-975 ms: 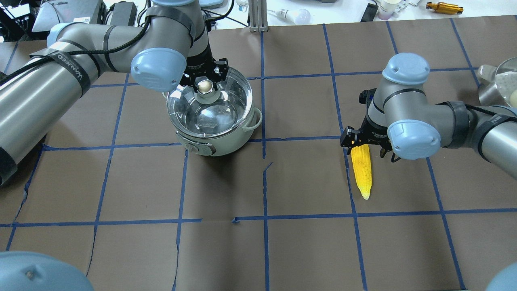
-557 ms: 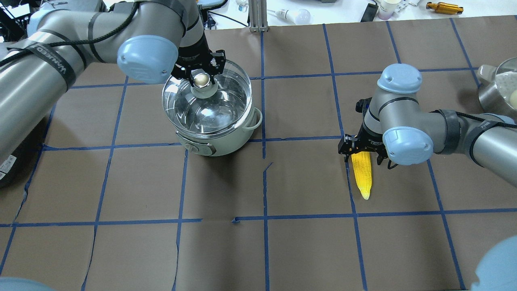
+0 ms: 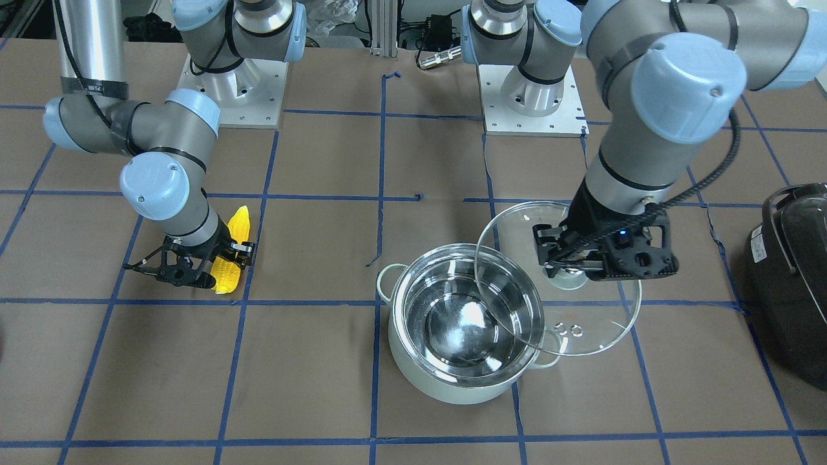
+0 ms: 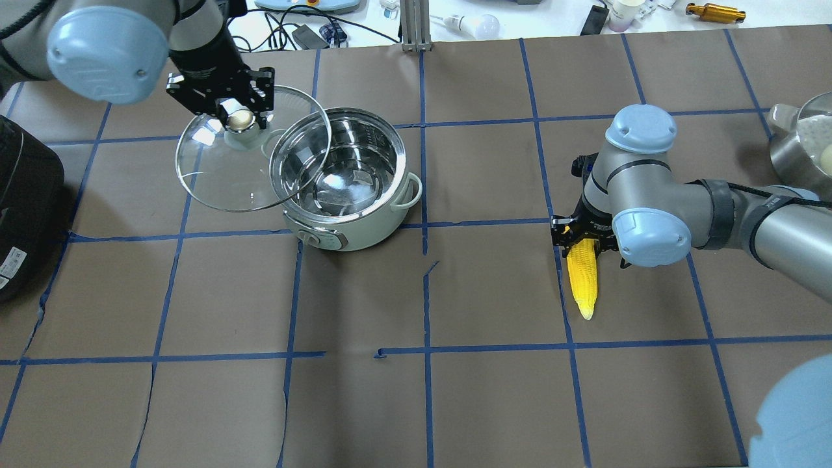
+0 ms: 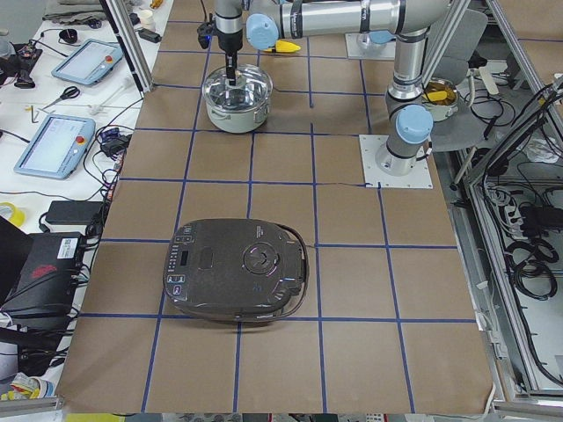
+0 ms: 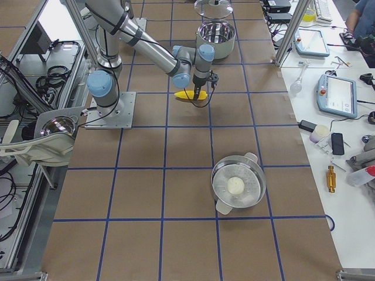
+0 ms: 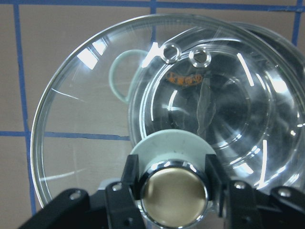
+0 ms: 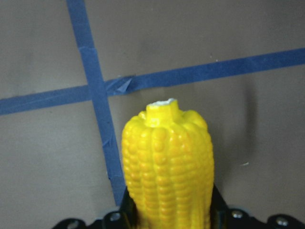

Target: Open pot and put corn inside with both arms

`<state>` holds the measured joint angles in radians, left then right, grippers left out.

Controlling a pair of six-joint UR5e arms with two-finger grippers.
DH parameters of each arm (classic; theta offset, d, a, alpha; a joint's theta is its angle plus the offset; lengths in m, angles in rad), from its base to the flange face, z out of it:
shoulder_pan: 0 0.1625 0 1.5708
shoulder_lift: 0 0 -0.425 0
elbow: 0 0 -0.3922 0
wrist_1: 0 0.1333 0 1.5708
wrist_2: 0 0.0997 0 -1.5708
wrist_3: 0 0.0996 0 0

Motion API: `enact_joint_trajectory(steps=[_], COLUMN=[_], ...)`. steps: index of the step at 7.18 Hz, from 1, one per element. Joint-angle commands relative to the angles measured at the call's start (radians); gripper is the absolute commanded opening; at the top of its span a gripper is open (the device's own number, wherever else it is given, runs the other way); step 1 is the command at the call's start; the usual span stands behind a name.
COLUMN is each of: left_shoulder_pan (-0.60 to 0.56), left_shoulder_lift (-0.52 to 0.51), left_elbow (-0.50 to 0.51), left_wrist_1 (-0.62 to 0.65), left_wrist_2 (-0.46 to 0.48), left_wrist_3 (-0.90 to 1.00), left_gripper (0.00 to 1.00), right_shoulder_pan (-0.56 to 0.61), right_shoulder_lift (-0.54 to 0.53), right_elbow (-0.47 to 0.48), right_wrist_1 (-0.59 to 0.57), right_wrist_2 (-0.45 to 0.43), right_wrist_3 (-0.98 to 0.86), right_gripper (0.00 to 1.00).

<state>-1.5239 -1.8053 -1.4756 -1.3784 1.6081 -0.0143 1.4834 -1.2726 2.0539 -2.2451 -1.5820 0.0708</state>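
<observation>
Pot [image 4: 370,233] is open on your screen? asks the desk.

Yes, I answer. The lid [image 4: 218,175] is off and hangs just beside the pot on the robot's left, with one edge over the rim in the overhead view. My left gripper [image 4: 238,122] is clamped on the knob [image 7: 174,193].

And the corn?

The corn [image 4: 583,286] is well apart, to the right. My right gripper is still closing around its thick end. The corn is still on the counter [image 4: 494,403].

How do you want to do it?

I would carry the lid more outward, so the whole mouth is free. Then raise the corn above the rim and lower it in, because it looks shorter than the pot is wide.

What is around?

Brown paper with blue tape [image 4: 494,223] lines, torn in some places. A black cooker [image 4: 26,195] sits at the left end, so the lid should not swing far. A bench [image 4: 539,19] with tools is behind.
</observation>
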Motion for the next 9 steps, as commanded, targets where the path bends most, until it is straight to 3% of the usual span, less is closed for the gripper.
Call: enact_joint_trajectory(steps=[1, 2, 4, 6, 7, 9], left_shoulder_pan=[0.150, 0.222, 0.315, 0.370, 0.384, 0.384], left_shoulder_lift=[0.017, 0.030, 0.018, -0.025, -0.049, -0.089], left_elbow=[-0.063, -0.127, -0.288, -0.379, -0.400, -0.427], left_wrist_1=[0.025, 0.056, 0.317, 0.459, 0.482, 0.562], left_wrist_2=[0.002, 0.001, -0.013, -0.077, -0.079, -0.068], left_wrist_3=[0.218, 0.293, 0.357, 0.376, 0.382, 0.393], left_gripper=[0.11, 0.08, 0.08, 0.08, 0.07, 0.07], right_shoulder_pan=[0.004, 0.017, 0.098, 0.185, 0.245, 0.383], right_shoulder_lift=[-0.008, -0.014, -0.022, 0.001, 0.048, 0.198], right_elbow=[-0.047, -0.119, -0.304, -0.574, -0.713, -0.910], right_wrist_1=[-0.001, 0.036, 0.195, 0.396, 0.470, 0.487], right_wrist_2=[0.002, -0.001, -0.001, 0.017, 0.016, -0.001], right_wrist_3=[0.009, 0.018, 0.093, 0.226, 0.277, 0.412], right_gripper=[0.00, 0.00, 0.00, 0.00, 0.00, 0.00])
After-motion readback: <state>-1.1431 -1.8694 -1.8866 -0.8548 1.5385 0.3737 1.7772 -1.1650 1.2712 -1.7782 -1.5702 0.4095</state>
